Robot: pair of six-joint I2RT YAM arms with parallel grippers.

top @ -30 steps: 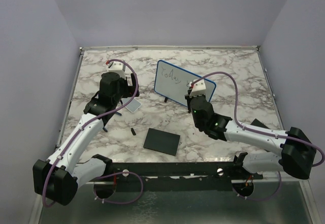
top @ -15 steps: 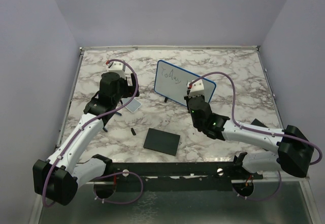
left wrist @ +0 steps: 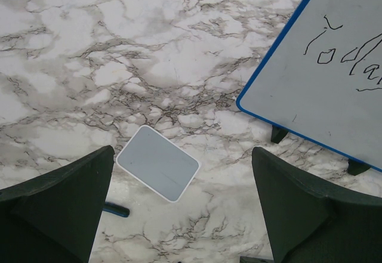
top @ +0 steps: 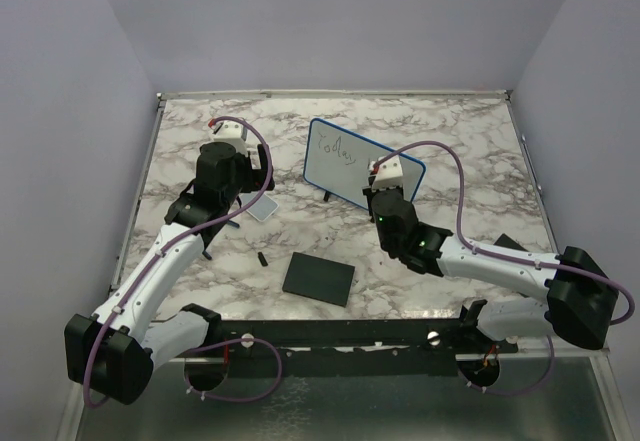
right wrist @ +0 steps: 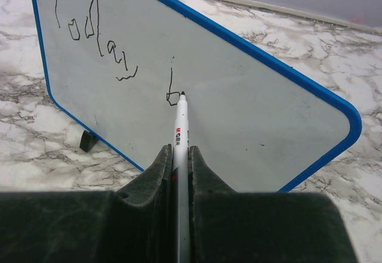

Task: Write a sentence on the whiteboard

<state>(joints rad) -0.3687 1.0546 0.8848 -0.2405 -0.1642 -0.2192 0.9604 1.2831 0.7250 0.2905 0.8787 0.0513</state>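
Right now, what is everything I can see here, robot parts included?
whiteboard: one, white with blue rim, standing mid-table.
sentence: one, unfinished, dark, on the whiteboard; "Today" plus one letter.
marker: one, silver with black tip, tip at the whiteboard.
tile: one, pale grey, flat, left of the whiteboard.
pad: one, black, flat, front middle.
small piece: one, black, left of the pad; unidentifiable.
table: one, white-grey marble.
left fingers: two, dark green, open above the tile.
right fingers: two, dark green, shut on the marker.
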